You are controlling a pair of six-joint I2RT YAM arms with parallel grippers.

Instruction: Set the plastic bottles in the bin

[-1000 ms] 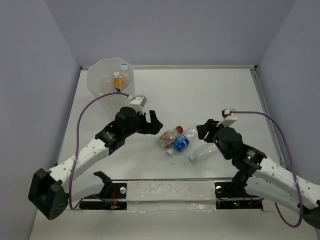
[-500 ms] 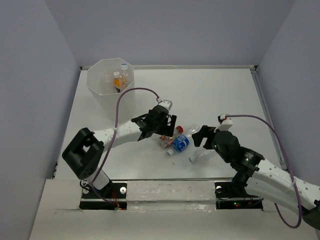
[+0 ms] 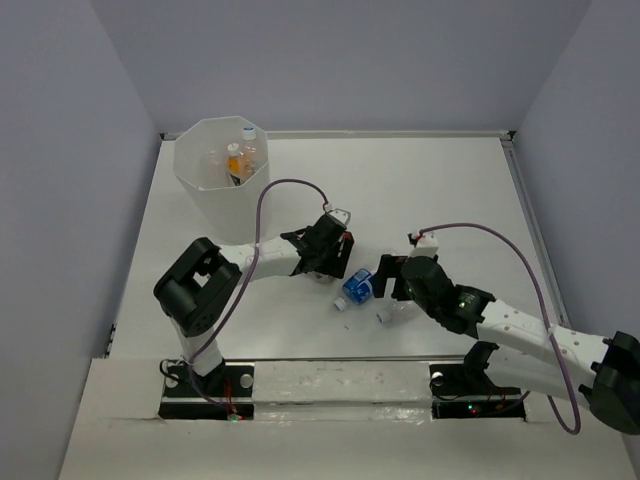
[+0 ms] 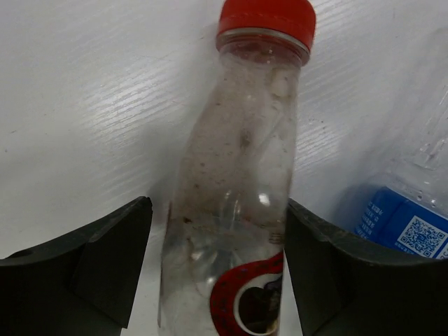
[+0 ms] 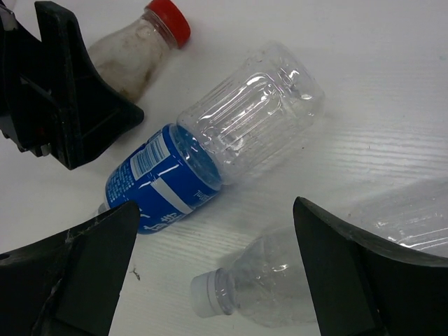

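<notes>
Lying on the white worktop point(image 3: 450, 190), mid-way along and toward its near edge: three bottles in a loose cluster.

1. Red-labelled bottle point(image 4: 238, 210): red cap, grimy inside, on its side. The left hand point(image 3: 335, 262) straddles it with fingers point(image 4: 91, 266) spread. One finger is close against the plastic, and a sliver of worktop shows at the other.
2. Blue-labelled bottle point(image 5: 210, 147): on its side, just beside the first, crowding the left hand's outer finger.
3. Clear bottle point(image 5: 259, 290): white cap, on its side, nearer the near edge than the blue one.

Right hand point(image 5: 213, 210): hangs over items two and three, fingers spread wide, gripping nothing.

Bin point(image 3: 220, 175): far left corner, upright, well apart from the cluster. It holds an orange bottle point(image 3: 235, 160) and a white-capped bottle point(image 3: 247, 133).
</notes>
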